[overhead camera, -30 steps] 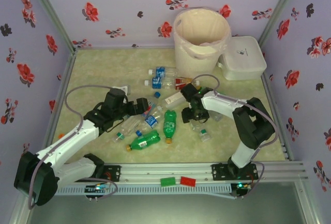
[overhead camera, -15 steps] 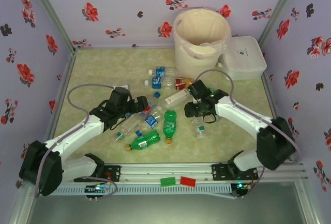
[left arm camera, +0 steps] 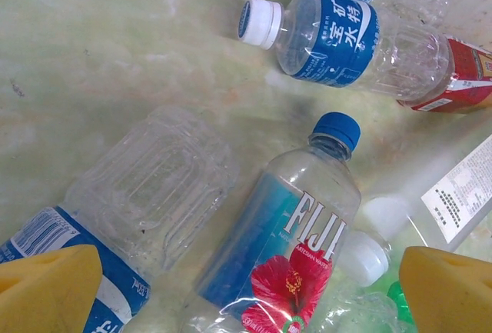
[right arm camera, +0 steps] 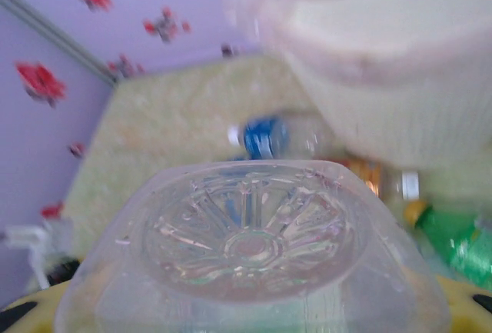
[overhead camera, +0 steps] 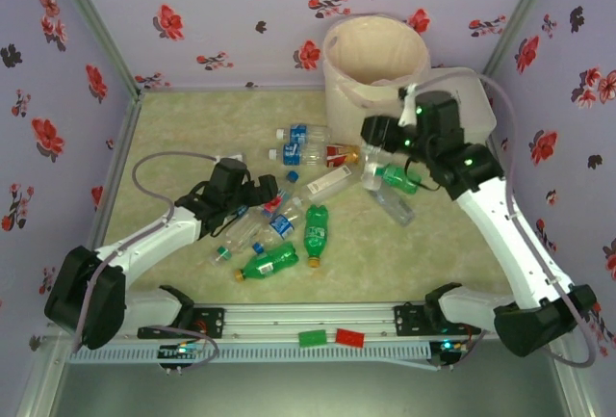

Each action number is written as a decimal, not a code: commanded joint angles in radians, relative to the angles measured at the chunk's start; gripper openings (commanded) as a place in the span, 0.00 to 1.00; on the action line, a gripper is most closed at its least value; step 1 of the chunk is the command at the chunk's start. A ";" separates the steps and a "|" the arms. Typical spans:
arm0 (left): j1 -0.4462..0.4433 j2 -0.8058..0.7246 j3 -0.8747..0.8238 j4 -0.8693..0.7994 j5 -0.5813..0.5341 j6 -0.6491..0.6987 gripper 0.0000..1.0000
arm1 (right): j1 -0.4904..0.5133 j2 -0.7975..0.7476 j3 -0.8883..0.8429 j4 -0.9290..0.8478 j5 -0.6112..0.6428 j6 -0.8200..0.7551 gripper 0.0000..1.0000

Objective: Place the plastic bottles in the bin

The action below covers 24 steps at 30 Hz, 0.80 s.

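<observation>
The left end effector [left arm camera: 246,294] hangs open, its yellow fingers [left arm camera: 48,287] on either side of a Fiji bottle [left arm camera: 284,248]. That bottle lies on the table [overhead camera: 192,128] among other loose bottles [overhead camera: 316,227], some blue-labelled, some red-labelled, some green. Farther back, the right end effector [overhead camera: 378,169] is clamped on a clear bottle [right arm camera: 250,248], its base toward the wrist camera, raised off the table near the front of the bin [overhead camera: 351,90].
</observation>
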 commanded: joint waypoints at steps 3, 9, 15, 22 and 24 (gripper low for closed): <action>0.002 -0.061 -0.036 0.004 0.030 0.049 1.00 | -0.099 0.106 0.244 0.041 -0.104 0.007 0.46; 0.001 -0.104 -0.064 -0.002 0.032 0.052 1.00 | -0.175 0.254 0.436 0.157 -0.049 0.058 0.46; 0.001 -0.136 -0.088 -0.013 0.041 0.041 1.00 | -0.207 0.419 0.578 0.279 0.020 0.105 0.47; 0.002 -0.189 -0.122 -0.041 0.039 0.029 1.00 | -0.210 0.670 0.823 0.278 0.049 0.095 0.45; 0.002 -0.200 -0.127 -0.050 0.036 0.024 1.00 | -0.210 0.734 0.880 0.270 0.071 0.076 0.45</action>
